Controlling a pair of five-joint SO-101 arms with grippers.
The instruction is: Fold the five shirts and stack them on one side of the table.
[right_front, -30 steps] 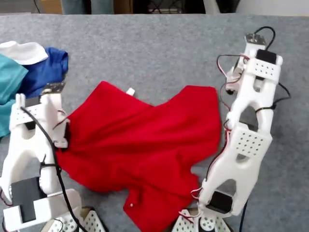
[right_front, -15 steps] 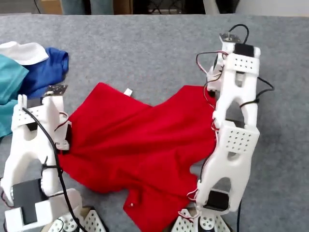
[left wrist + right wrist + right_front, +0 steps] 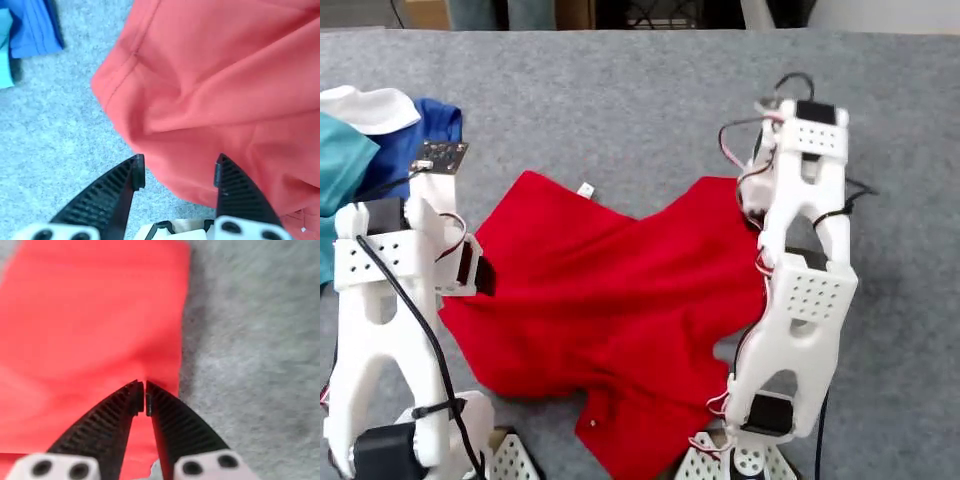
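A red shirt (image 3: pixel 620 290) lies crumpled and spread across the middle of the grey table. My left gripper (image 3: pixel 470 270) hovers over the shirt's left edge. In the left wrist view it (image 3: pixel 178 170) is open, and a rumpled fold of the red shirt (image 3: pixel 225 75) lies beneath and between the fingers. My right gripper (image 3: pixel 748 205) is at the shirt's far right corner. In the right wrist view it (image 3: pixel 142 392) has its fingers pressed together, tips just above the straight edge of the red shirt (image 3: pixel 90 315).
A blue shirt (image 3: pixel 415 140), a teal shirt (image 3: pixel 340 170) and a white shirt (image 3: pixel 370 105) are piled at the far left. The blue shirt (image 3: pixel 30 25) lies close to my left gripper. Bare grey table (image 3: pixel 620 100) stretches behind and to the right.
The right arm swung left, from beside the shirt to over its far right corner. The left arm rose and shifted forward along the shirt's left edge. The shirt barely moved.
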